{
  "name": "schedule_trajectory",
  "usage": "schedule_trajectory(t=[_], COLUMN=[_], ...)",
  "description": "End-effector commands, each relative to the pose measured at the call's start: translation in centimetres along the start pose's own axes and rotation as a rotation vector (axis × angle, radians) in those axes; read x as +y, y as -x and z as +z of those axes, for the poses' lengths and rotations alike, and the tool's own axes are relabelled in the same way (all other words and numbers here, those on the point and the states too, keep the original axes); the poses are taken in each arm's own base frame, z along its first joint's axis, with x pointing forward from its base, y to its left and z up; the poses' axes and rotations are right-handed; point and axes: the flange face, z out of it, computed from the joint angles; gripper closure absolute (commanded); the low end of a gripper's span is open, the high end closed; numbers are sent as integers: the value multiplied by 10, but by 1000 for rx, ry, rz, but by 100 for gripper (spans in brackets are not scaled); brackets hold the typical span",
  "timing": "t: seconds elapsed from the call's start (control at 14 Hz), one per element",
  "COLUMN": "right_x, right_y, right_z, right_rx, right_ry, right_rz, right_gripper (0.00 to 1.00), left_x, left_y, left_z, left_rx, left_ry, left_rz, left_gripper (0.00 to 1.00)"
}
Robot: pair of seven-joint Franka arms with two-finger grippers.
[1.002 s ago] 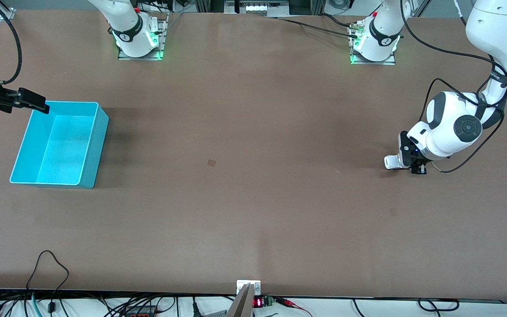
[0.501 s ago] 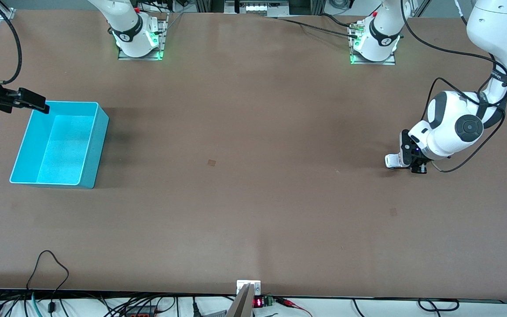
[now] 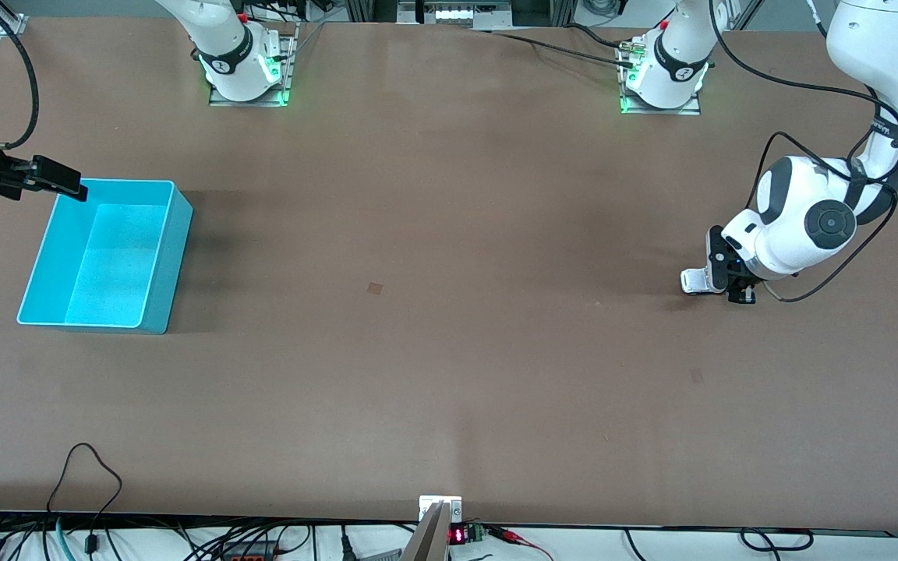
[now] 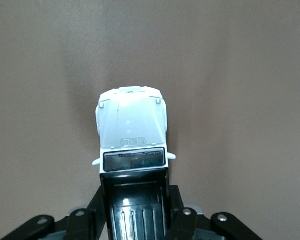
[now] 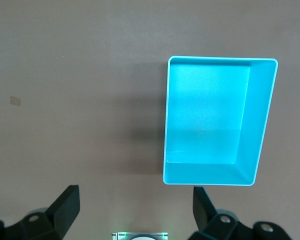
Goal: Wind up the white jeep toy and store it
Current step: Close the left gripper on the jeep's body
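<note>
The white jeep toy, white with a black rear, is at the left arm's end of the table, low at the tabletop. My left gripper is shut on its black rear section. In the left wrist view the jeep points away from the gripper, and the black fingers press on both sides of its rear. The turquoise bin stands empty at the right arm's end. My right gripper is open and empty, waiting above the bin's corner, and sees the bin below its own fingers.
Both arm bases stand along the table edge farthest from the front camera. A small square mark lies mid-table. Cables hang along the edge nearest the front camera.
My left gripper with the jeep has shifted slightly up in the front view. The right arm and the bin have not moved.
</note>
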Motion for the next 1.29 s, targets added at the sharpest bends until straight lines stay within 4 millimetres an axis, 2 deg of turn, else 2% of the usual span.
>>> schedule_trajectory(t=[0.0,0.21,1.22], right_x=[1,2,1], right_y=[6,6,6], right_z=[-2,-2,-2], right_rx=[-3,-3,-5], right_ry=[3,3,3], right_rz=[-17,-15,-17], right_gripper=[0,0,0], left_x=[6,7,3], left_y=[-3,-5,-7], left_z=[-5,6,11], left_rx=[-4,2,7], left_ry=[-2,13,-19], left_rz=[-40,-51,61], left_gripper=[69,70,71])
